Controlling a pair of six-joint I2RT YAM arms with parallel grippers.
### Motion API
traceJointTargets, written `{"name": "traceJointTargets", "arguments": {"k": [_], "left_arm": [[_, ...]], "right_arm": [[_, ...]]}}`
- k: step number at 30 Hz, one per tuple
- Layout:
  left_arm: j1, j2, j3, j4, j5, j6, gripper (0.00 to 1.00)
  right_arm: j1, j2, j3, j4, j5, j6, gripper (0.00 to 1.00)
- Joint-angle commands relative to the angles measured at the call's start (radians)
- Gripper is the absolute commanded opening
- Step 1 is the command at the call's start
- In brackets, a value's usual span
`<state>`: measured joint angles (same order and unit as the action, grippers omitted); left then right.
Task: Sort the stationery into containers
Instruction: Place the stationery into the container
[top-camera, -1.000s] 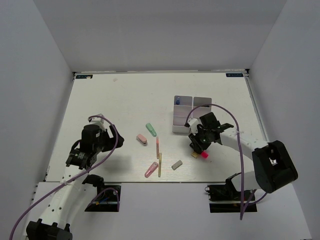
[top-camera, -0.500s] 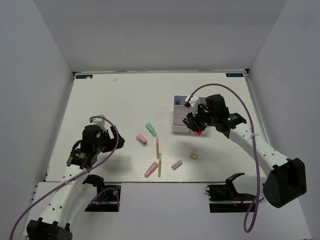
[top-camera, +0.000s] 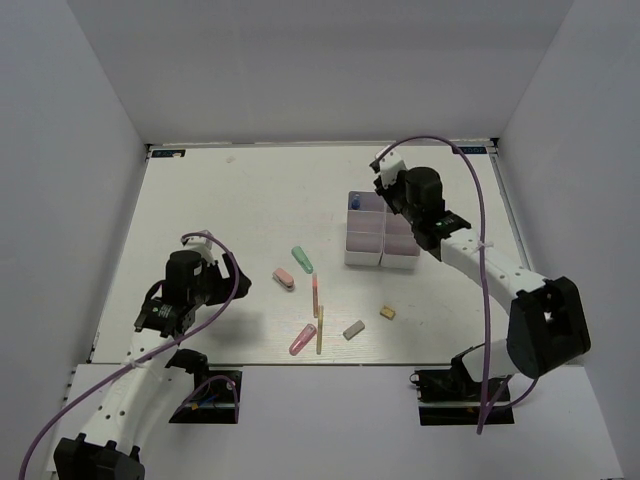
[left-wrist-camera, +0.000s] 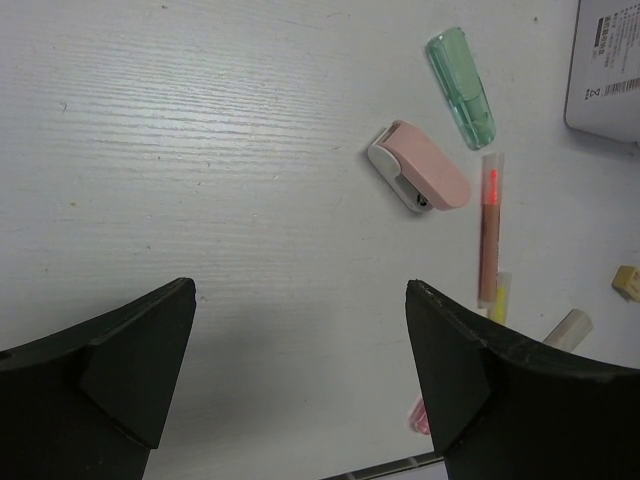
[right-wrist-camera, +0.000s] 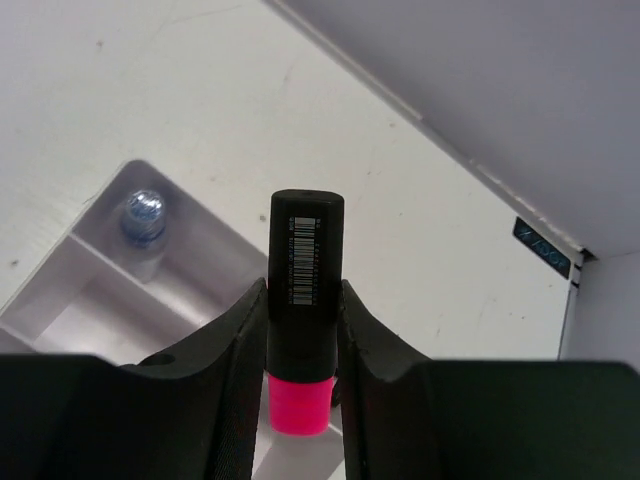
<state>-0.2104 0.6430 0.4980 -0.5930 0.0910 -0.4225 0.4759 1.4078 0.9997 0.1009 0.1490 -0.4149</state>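
Clamped between right gripper (right-wrist-camera: 303, 300) fingers: black-pink marker (right-wrist-camera: 305, 260), pink end down, black end up. Below and left of gripper: containers (right-wrist-camera: 80, 290), with blue-capped tube (right-wrist-camera: 143, 215) standing in one compartment. Cannot tell which compartment sits under marker. Centre over chosen compartment, lower between walls, then part fingers; avoid clipping divider. Elsewhere: left gripper (left-wrist-camera: 298, 300) spread wide, holding nothing. Ahead of it: pink stubby item (left-wrist-camera: 425, 165), then green marker (left-wrist-camera: 460, 88).

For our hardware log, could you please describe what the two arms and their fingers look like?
Both the left arm and right arm have white links with black joint housings, and a purple cable loops along each. The fingers are matte black, broad and wedge-shaped.
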Motion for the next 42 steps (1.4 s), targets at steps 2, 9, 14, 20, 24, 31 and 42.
{"name": "traceJointTargets", "arguments": {"k": [2,9,14,20,24,31,42], "left_arm": [[0.006,0.004,-0.007,0.024,0.023,0.013,0.97],[0.006,0.018,-0.007,0.029,0.026,0.016,0.97],[0.006,0.024,-0.007,0.029,0.027,0.018,0.97],[0.006,0.024,-0.009,0.029,0.029,0.021,0.97],[0.006,0.026,-0.009,0.033,0.032,0.019,0.97],[0.006,0.029,-0.009,0.033,0.038,0.018,0.97],[0.008,0.034,-0.009,0.044,0.053,0.019,0.97]], "right_arm": [[-0.02,0.002,-0.065,0.375,0.048,-0.038,0.0],[-0.068,0.025,-0.17,0.574,-0.121,-0.048,0.0],[-0.115,0.037,-0.19,0.612,-0.184,-0.016,0.0],[-0.178,0.06,-0.19,0.588,-0.238,0.097,0.0],[-0.198,0.06,-0.208,0.577,-0.275,0.133,0.0],[-0.223,0.098,-0.223,0.576,-0.304,0.14,0.0],[-0.25,0.102,-0.271,0.596,-0.359,0.146,0.62]]}}
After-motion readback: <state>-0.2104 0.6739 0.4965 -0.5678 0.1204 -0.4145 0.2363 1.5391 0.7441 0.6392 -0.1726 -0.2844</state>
